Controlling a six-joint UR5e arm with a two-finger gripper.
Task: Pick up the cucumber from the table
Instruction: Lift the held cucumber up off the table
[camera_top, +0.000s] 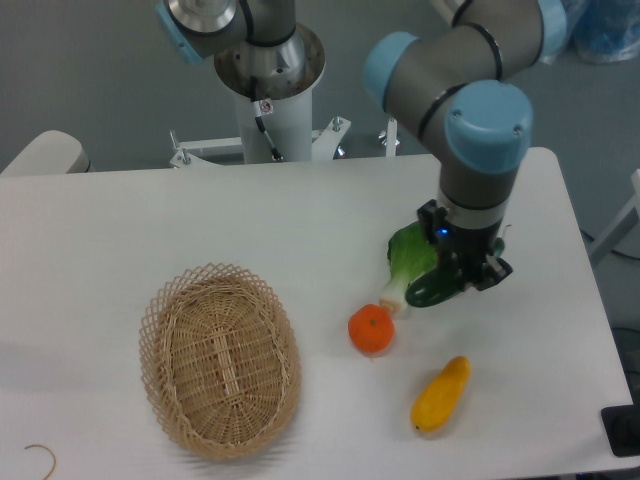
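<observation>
One white table (150, 220) filled most of the view, and it carried all the loose things. The arm (470, 120) reached down from the upper right, with grey tubes and light blue caps, and its wrist pointed straight down over the right part of the table. A white mounting column (268, 90) stood behind the far edge. A woven basket (220, 360) lay at the lower left, oval in shape. A bok choy (412, 262) lay under the wrist, its white stem pointing toward the lower left; the arm hid its leafy end partly. A yellow vegetable (441, 394) lay near the front edge, well apart from the arm. An orange (371, 330) sat just beside the stem of the bok choy. The end effector (462, 278) was closed on the cucumber (432, 291), whose dark green end stuck out to the left of the fingers. The cucumber seemed to be lifted off the table, in front of the bok choy, though I could not tell surely whether they touched.
</observation>
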